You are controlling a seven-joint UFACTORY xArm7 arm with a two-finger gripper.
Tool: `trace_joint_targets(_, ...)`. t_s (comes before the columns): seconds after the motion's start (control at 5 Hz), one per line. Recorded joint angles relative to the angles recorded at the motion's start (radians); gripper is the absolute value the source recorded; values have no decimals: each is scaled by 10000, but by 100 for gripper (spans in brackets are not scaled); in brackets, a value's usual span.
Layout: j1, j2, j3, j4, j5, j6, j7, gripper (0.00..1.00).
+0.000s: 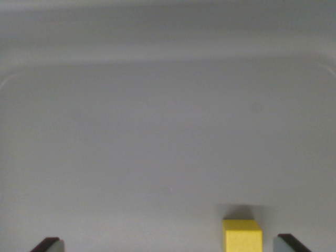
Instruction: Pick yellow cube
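A small yellow matte cube (pixel 242 235) rests on a pale grey tray surface (pixel 157 131) at the near edge, just inside the right dark fingertip (pixel 292 243) of the wide-spread gripper (pixel 169 245).

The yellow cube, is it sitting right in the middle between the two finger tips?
No, the yellow cube sits far toward the wrist view's right, close beside the right fingertip of the gripper.

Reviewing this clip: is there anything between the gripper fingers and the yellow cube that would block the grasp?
Nothing visible. The yellow cube sits on the bare grey tray between the open gripper fingertips, close to the one on the wrist view's right, with only empty surface around it.
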Motion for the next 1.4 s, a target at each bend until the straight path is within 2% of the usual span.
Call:
trace_joint_targets(0.2, 0, 0, 0, 0, 0, 0, 0, 0)
trace_joint_targets(0.4, -42, 57, -55, -333, 26, -354, -140, 0)
trace_joint_targets(0.6, -42, 57, -55, -333, 26, -354, -140, 0)
trace_joint_targets(0.8, -88, 120, -114, -695, 54, -738, -293, 0)
trace_joint_targets(1.0, -88, 120, -114, -695, 54, -738, -293, 0)
trace_joint_targets(1.2, -137, 187, -178, -1082, 84, -1150, -456, 0)
trace_joint_targets(1.4, -137, 187, -178, -1082, 84, -1150, -456, 0)
